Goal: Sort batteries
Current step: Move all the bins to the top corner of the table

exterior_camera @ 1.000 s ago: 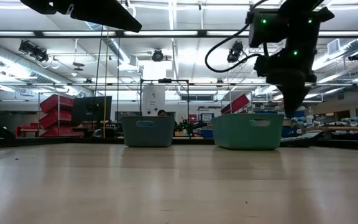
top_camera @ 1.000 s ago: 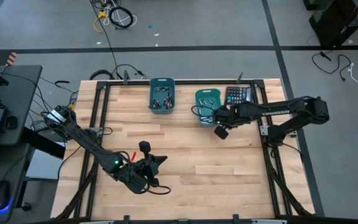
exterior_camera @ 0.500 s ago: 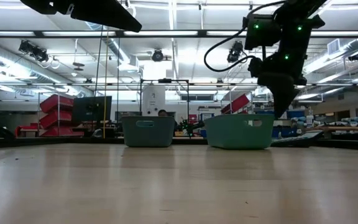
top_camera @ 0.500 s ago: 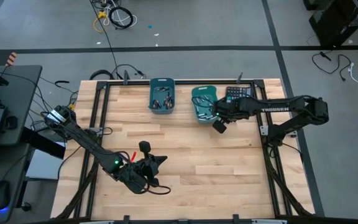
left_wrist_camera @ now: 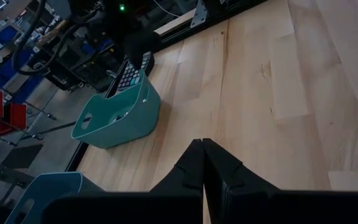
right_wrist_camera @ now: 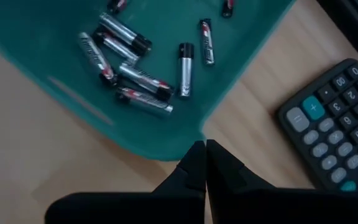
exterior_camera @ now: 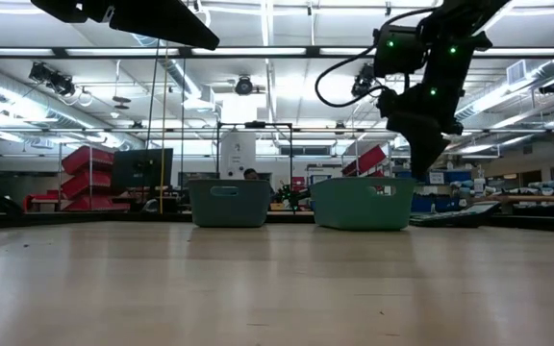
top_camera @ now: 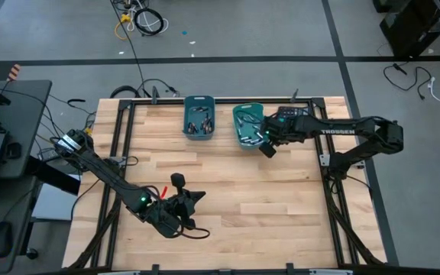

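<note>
Both grippers are pinched together: right gripper (right_wrist_camera: pixel 204 144) at the battery bin's (right_wrist_camera: pixel 160 134) rim, left gripper (left_wrist_camera: pixel 202 144) high over the table (left_wrist_camera: pixel 291 93)

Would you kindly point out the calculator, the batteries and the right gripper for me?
calculator (right_wrist_camera: pixel 334 134): right wrist view, on its keypad.
batteries (right_wrist_camera: pixel 185 70): right wrist view, on one upright silvery cell's body.
right gripper (right_wrist_camera: pixel 204 158): right wrist view, at its shut tips.

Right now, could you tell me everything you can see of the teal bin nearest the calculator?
The teal bin is a small open-topped tub, plastic by its look, with sloping walls and a handle slot in one end. It stands upright on the wooden table, skewed to the table's edges, beside the black calculator. Several silvery batteries with dark ends lie loose on its floor. The shut right gripper points at its rim; contact is unclear.
</note>
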